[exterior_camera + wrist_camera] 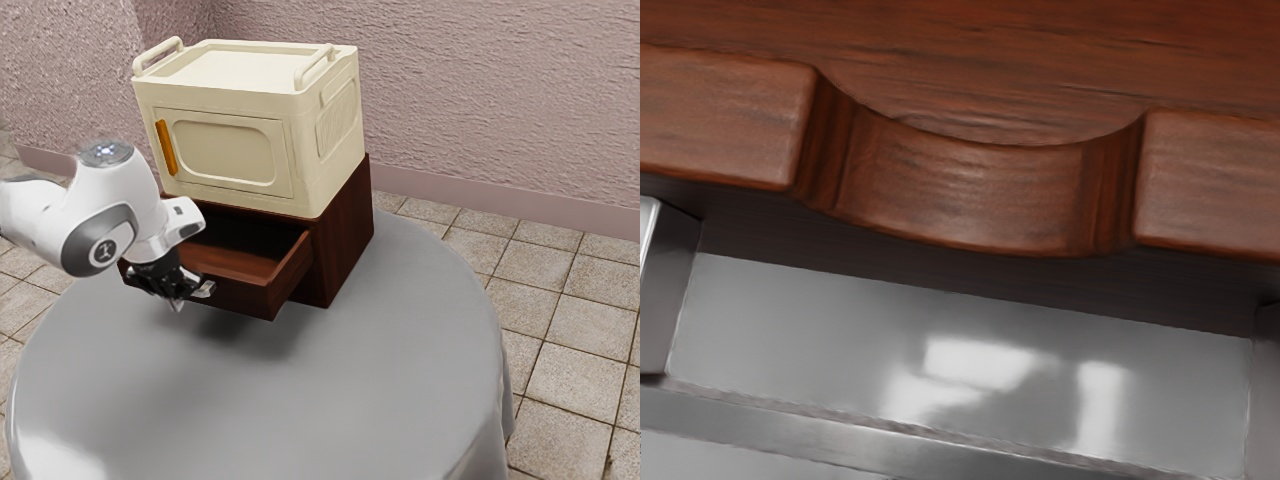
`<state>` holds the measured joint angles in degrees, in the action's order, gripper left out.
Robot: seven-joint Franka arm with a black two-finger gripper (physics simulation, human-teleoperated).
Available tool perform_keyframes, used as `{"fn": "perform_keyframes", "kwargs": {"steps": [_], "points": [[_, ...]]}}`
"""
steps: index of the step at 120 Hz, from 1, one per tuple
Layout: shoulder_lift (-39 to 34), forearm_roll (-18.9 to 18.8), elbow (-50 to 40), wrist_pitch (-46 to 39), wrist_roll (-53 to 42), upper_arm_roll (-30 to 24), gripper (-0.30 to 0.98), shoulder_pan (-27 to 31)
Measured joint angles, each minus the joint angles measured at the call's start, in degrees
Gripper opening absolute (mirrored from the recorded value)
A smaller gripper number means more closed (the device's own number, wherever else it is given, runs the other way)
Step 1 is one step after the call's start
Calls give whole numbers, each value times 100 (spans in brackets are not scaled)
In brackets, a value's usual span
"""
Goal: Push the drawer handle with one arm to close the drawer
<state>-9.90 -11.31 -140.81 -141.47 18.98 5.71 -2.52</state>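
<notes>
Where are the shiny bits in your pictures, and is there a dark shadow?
Exterior view: a pale shine near the edge of the gray table, and a soft dark shadow on it beneath the open drawer; wrist view: bright white patches on the gray surface beside the metal drawer handle, probably reflected light.

The reddish-brown boxy drawer is showing satiny wood, its silver bar handle gleaming metallic. Above the drawer, the cream boxy cabinet is looking plastic; below, the round grey counter is shining smoothly.
</notes>
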Motion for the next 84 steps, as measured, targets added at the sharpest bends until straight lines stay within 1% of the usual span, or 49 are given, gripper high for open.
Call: {"fn": "perform_keyframes", "kwargs": {"steps": [18,84], "points": [[144,-5,128,-59,-60,0,-10,7],[1064,6,1345,-83,-395,0,-10,27]]}}
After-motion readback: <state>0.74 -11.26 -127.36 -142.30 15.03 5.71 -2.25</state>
